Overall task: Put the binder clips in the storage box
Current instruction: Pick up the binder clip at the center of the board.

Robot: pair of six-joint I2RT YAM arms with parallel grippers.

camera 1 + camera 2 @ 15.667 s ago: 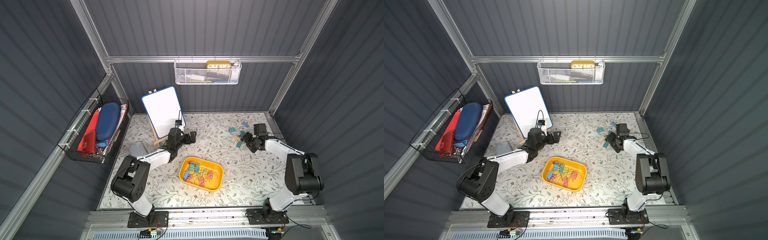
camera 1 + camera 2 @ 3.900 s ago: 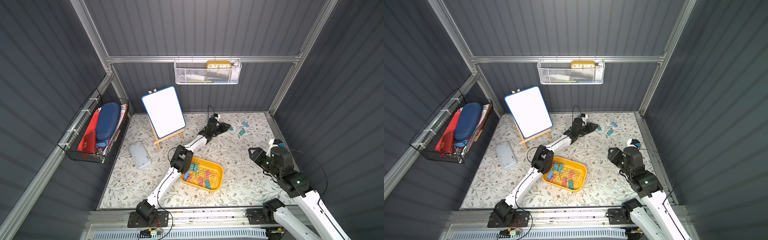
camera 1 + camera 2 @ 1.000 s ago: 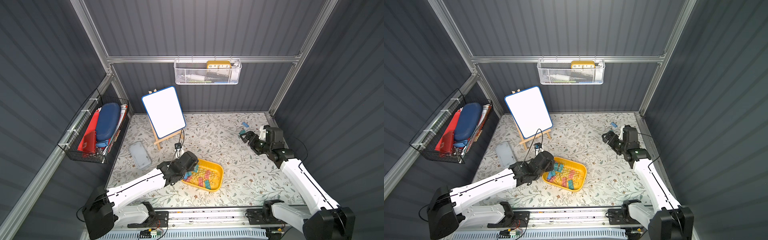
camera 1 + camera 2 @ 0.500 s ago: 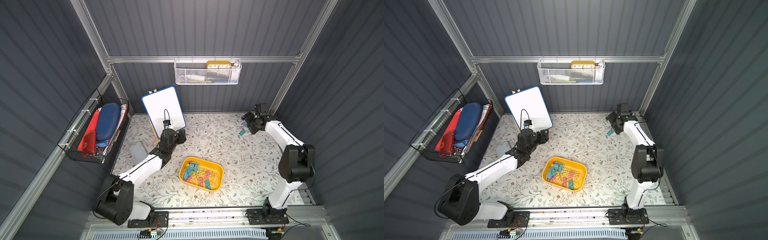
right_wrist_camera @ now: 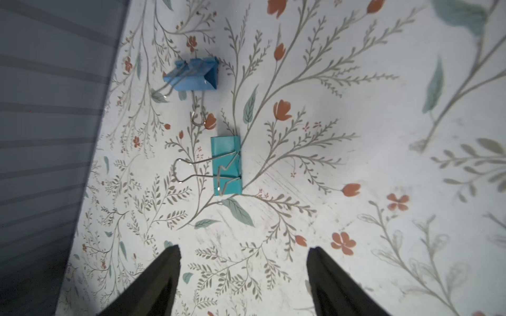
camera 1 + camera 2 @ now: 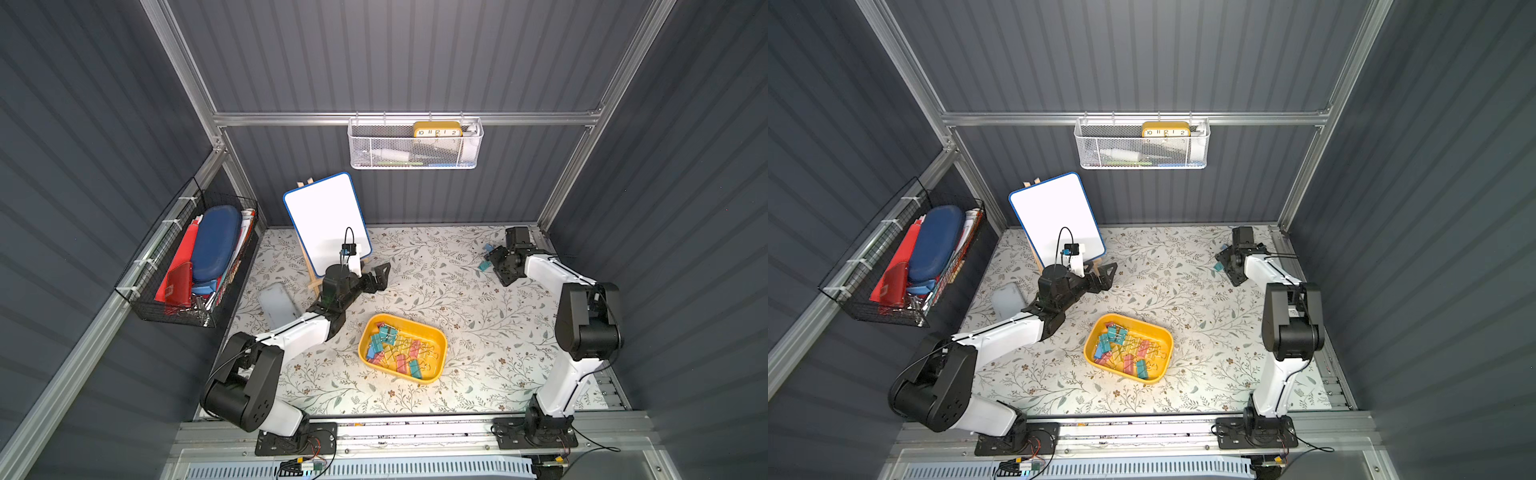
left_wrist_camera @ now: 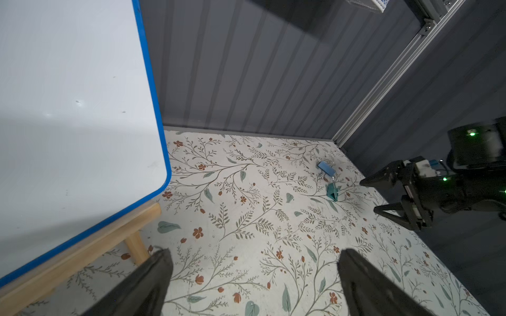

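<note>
The yellow storage box (image 6: 409, 321) (image 6: 1133, 319) lies at front centre, with several binder clips (image 6: 397, 351) (image 6: 1125, 351) in it. Two clips lie loose on the mat near the far right corner: a teal one (image 5: 226, 165) (image 7: 332, 191) (image 6: 483, 266) and a blue one (image 5: 193, 75) (image 7: 326, 168) closer to the back wall. My right gripper (image 5: 243, 250) (image 6: 496, 268) hovers just short of the teal clip, open and empty. Beside the whiteboard, my left gripper (image 7: 253, 253) (image 6: 383, 277) (image 6: 1109, 276) stands wide open over bare mat.
A whiteboard on a wooden easel (image 6: 326, 222) stands at the back left, right beside the left arm. A grey case (image 6: 279, 299) lies on the mat's left side. A black wire basket (image 6: 187, 266) and a white mesh basket (image 6: 415, 145) hang on the walls.
The left arm left the storage box, swung back beside the whiteboard and opened its jaws wide. The right arm reached to the far right corner, over the two loose clips.
</note>
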